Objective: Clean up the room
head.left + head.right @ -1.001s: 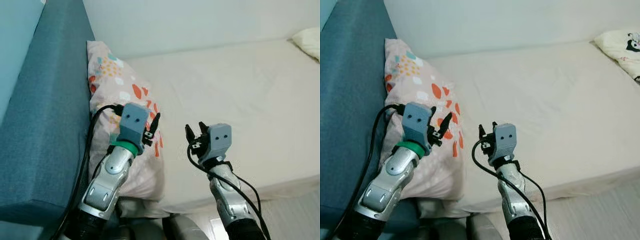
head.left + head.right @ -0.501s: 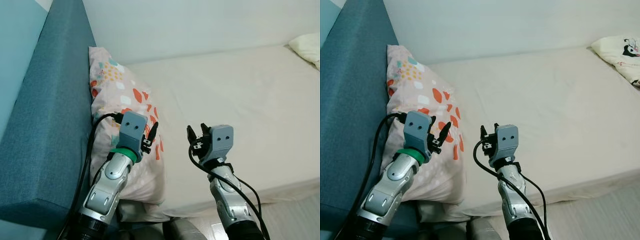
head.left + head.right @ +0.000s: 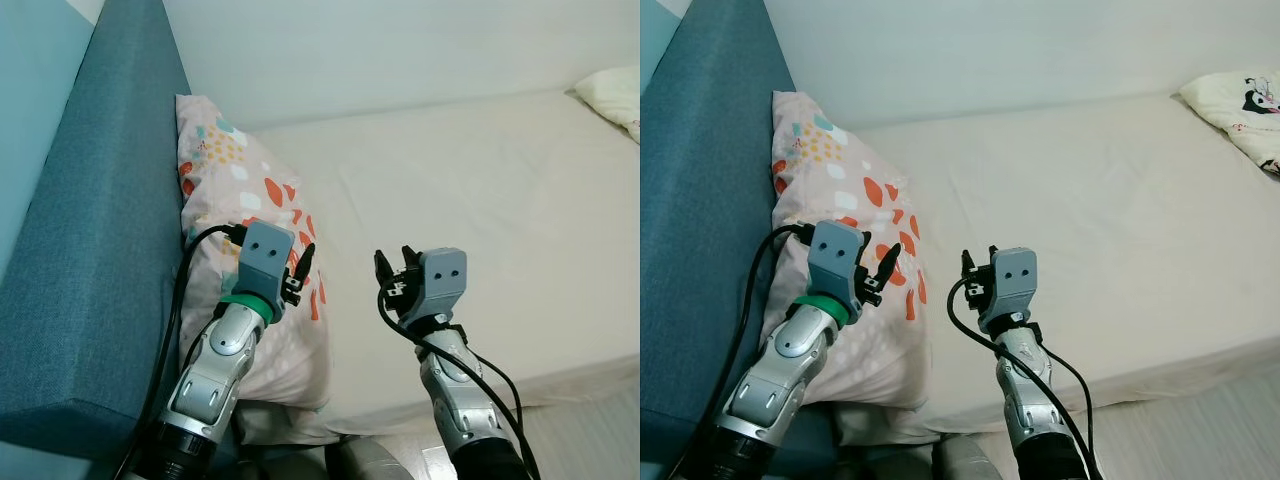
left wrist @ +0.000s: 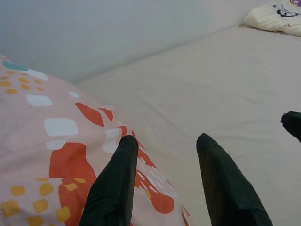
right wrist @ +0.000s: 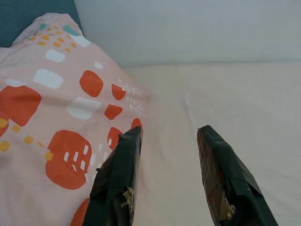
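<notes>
A teal headboard runs down the left, and against it leans a pink pillow with orange, white and teal blotches, resting on the bed with its cream sheet under a pale wall. The left gripper hovers over the pillow's near part with fingers spread and holding nothing, and the right gripper hangs above bare sheet just beside it, fingers likewise apart. At 2 o'clock a second pillow (cream, with a black cartoon print) is cut off by the frame edge; no writing can be read.
</notes>
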